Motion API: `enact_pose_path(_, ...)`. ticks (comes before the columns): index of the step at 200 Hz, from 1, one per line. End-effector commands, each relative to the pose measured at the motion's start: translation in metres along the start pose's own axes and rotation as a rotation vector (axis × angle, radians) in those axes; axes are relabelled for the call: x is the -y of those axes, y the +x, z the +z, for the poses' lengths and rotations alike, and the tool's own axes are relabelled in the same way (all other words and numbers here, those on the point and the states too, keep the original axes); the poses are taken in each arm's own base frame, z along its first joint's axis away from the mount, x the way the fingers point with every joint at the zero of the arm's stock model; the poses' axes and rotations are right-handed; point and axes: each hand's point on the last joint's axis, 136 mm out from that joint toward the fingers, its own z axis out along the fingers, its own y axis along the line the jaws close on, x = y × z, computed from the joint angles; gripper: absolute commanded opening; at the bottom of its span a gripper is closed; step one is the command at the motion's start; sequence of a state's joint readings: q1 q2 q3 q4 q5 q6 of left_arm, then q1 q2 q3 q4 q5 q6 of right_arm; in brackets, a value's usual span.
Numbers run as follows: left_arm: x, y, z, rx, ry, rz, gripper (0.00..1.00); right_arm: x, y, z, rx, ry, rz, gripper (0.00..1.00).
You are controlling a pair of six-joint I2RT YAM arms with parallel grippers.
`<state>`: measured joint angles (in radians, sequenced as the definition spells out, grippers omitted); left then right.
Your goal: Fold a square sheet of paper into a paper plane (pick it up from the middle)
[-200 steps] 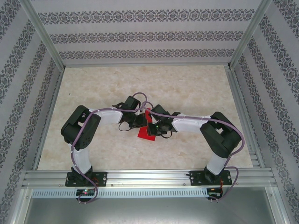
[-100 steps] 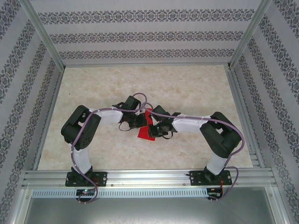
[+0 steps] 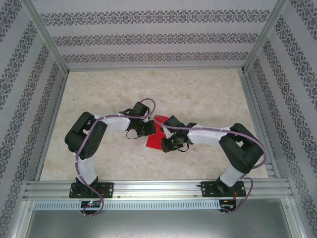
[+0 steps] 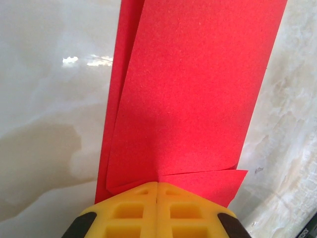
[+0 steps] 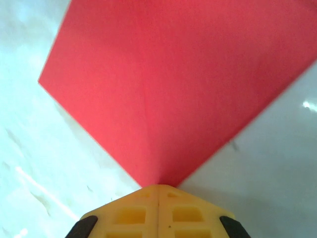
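Observation:
The square sheet of paper is bright red and partly folded, and it lies on the marble table between my two grippers. In the left wrist view the paper runs away from me as a narrow layered strip with a flap edge at the fingertips. My left gripper is shut, its yellow tips meeting on that near edge. In the right wrist view a creased corner of the paper comes to a point at my right gripper, which is shut on it. From above, the left gripper stands at the sheet's far left and the right gripper at its near right.
The pale marble table is walled by patterned panels on three sides. Aluminium rails run along the near edge by the arm bases. Purple cables loop over both forearms.
My right arm has swung its elbow outward and its gripper has moved nearer to me, at the paper's near right corner. The left arm has stayed put.

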<state>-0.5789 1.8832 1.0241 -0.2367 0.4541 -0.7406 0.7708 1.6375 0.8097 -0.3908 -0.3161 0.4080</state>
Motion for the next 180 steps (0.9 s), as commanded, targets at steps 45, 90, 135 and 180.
enact_pose_path(45,-0.069,0.036,0.019,-0.095,-0.240,-0.101,0.03,-0.018,-0.033,-0.027,0.127,-0.005,-0.006,0.07)
enact_pose_path(90,-0.067,0.037,0.019,-0.099,-0.227,-0.101,0.03,-0.022,-0.056,-0.007,0.138,-0.023,0.047,0.07)
enact_pose_path(135,-0.066,0.038,0.020,-0.103,-0.221,-0.105,0.03,-0.022,-0.065,0.005,0.131,-0.013,0.065,0.07)
enact_pose_path(180,-0.067,0.039,0.021,-0.101,-0.220,-0.109,0.03,-0.015,-0.066,0.015,0.127,0.013,0.107,0.07)
